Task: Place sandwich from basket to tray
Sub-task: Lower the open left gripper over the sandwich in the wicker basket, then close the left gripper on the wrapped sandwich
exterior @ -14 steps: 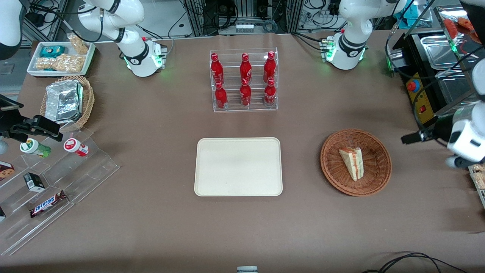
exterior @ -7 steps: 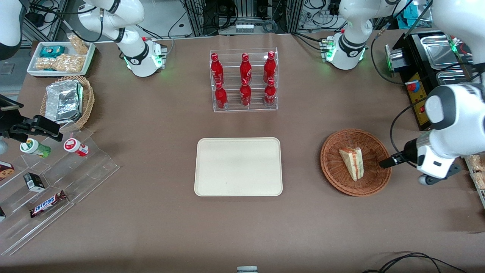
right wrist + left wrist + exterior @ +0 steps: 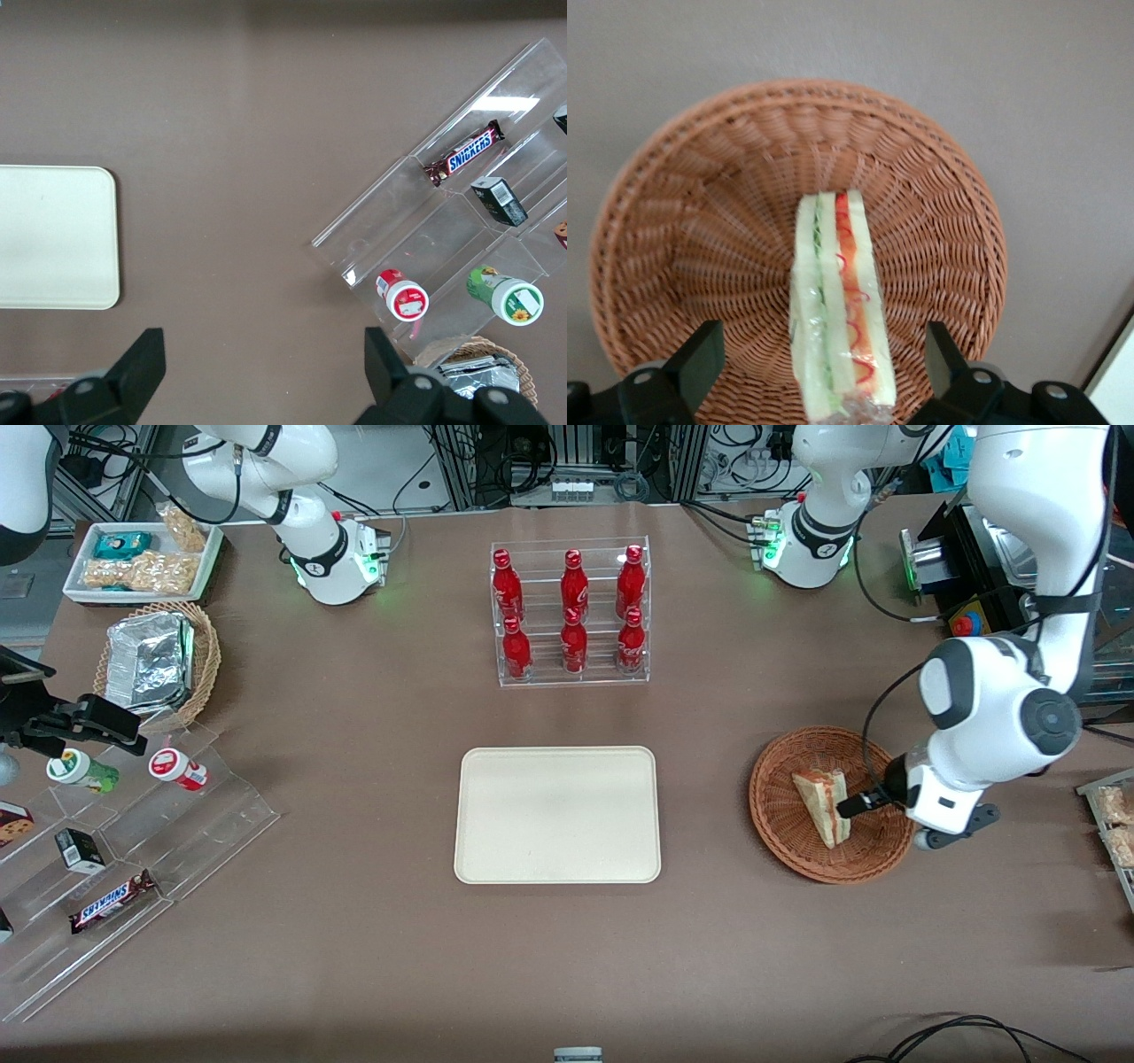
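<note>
Tray is seen lying flat on the table, well apart from the basket, which sits toward the working arm's end. In the basket the sandwich rests on edge. The gripper is still well above it — fingers spread wide on either side, nothing gripped.

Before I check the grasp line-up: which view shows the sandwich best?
The left wrist view: the sandwich fills the middle, layers plain, between the open gripper jaws, in the basket. The front view shows it small. The right wrist view misses it.
</note>
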Controlling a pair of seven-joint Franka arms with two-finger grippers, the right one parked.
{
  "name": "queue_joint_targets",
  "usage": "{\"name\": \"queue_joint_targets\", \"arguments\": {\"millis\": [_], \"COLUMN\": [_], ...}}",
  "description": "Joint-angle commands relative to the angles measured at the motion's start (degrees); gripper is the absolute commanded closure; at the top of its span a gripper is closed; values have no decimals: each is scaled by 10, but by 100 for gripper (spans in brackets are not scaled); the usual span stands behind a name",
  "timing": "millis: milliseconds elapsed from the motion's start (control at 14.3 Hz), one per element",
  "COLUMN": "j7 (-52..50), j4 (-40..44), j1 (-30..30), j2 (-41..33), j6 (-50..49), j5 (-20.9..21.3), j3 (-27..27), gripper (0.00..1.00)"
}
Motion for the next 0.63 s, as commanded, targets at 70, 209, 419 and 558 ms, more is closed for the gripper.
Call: {"name": "queue_joint_targets", "arguments": {"millis": [70, 209, 419, 558], "j7": [-17, -17, -17, -17], "j4": [-3, -5, -9, -9], "j1": [-11, -11, -18, -22], "j2": [15, 21, 32, 43], "j6": [10, 10, 11, 11], "j5": [-7, -6, -6, -6], "j3": [3, 3, 3, 3], "gripper": [0, 0, 0, 0]}}
